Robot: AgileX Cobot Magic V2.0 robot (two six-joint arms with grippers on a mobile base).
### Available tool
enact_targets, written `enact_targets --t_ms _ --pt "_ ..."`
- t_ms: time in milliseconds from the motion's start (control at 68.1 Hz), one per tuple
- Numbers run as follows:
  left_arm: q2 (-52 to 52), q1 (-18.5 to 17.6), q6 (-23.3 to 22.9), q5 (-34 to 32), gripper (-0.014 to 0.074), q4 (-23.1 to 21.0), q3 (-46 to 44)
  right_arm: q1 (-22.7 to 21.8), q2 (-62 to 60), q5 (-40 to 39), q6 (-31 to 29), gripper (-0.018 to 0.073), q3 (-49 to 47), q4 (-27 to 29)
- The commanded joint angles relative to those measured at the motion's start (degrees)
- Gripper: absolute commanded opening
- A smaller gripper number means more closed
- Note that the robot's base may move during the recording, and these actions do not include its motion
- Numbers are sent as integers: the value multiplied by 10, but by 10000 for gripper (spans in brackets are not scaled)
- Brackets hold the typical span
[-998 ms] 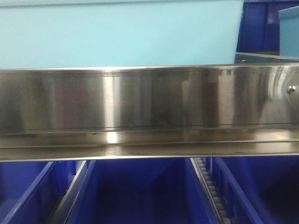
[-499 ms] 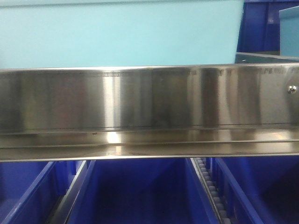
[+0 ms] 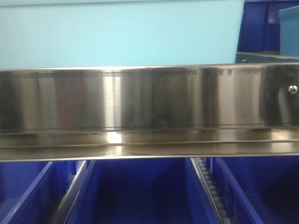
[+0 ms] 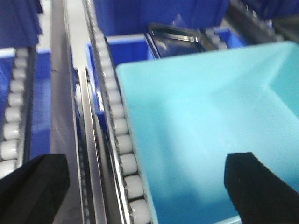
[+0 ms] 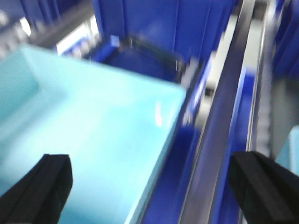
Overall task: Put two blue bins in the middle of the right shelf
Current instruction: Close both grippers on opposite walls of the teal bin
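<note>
As seen from the front-facing camera, 1 light blue bin fills the upper left and centre of the view. It sits on the level above a brushed steel shelf rail that spans the full width. To the right of this bin, upper dark blue bins stand on the same level. Below the rail, lower dark blue bins lie side by side. A roller track runs between the centre one and the right one. Neither gripper appears in this view.

In the left wrist view, the left gripper is spread wide. 1 black fingertip sits at the lower left corner and the other at the lower right. Nothing is clamped between them. From left to right below the gripper lie:
- an outer roller row;
- a metal divider;
- an inner roller row;
- the light blue bin, with its left wall just beside the inner roller row.

The right fingertip overlaps the bin in the picture; contact cannot be determined. Beyond the bin's far wall sits a rear dark blue bin.

In the right wrist view, which is blurred, the right gripper is likewise spread wide and grips nothing. The light blue bin occupies the left and centre. Dark blue walls stand at the top. A metal lane rail runs diagonally down the right side.
</note>
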Motion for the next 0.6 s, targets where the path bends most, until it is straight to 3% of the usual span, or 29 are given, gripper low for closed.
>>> enact_targets --t_ms 0,73,191,264,587 --pt "35 -23 4 34 578 23 -41 1 45 61 18 559 -46 -6" --pt "62 -42 2 60 578 54 -70 1 83 94 44 559 -78 -19" --pt "117 -62 -42 111 578 106 -113 1 133 119 73 559 -99 -40" --pt "150 -58 -60 121 578 111 -136 1 157 130 81 559 -106 -43" --pt "257 -50 -60 121 578 93 -149 1 228 127 117 559 -108 -35"
